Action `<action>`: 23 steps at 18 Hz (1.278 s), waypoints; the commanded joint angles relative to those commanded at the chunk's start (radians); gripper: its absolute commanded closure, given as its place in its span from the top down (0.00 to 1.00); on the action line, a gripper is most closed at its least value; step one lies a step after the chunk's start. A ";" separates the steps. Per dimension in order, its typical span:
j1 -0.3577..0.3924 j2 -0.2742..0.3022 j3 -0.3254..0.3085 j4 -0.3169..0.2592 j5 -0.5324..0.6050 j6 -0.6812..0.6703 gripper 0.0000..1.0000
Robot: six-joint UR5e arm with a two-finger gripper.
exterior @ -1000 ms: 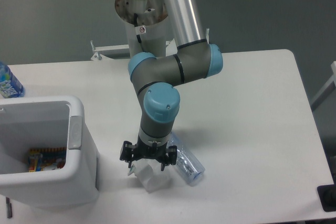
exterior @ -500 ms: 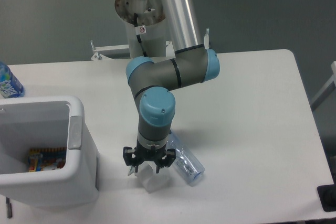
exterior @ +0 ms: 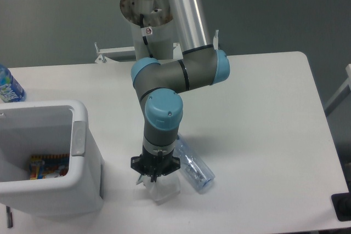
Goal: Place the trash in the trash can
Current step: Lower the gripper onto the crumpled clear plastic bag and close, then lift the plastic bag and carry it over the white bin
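The crumpled translucent white wrapper (exterior: 163, 190) lies on the table near the front edge. My gripper (exterior: 153, 177) points straight down onto its top, with the fingers drawn together on it. The slim clear bluish bottle (exterior: 194, 167) lies on its side just right of the gripper, touching or nearly touching the wrapper. The white trash can (exterior: 83, 135) stands at the left, about a hand's width from the gripper, with its grey strip facing the arm.
Colourful wrappers (exterior: 48, 166) lie inside the trash can. A bottle with a blue label (exterior: 7, 87) stands at the far left edge behind the can. A metal bracket (exterior: 109, 53) sits at the table's back edge by the arm's base.
The gripper has come down a little onto the wrapper and its fingers have closed from wide open to together.
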 joint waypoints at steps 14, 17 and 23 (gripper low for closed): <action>0.083 0.089 0.216 0.000 -0.095 -0.051 0.00; 0.103 0.127 0.261 0.000 -0.136 -0.110 0.00; 0.107 0.258 0.267 0.000 -0.224 -0.253 0.00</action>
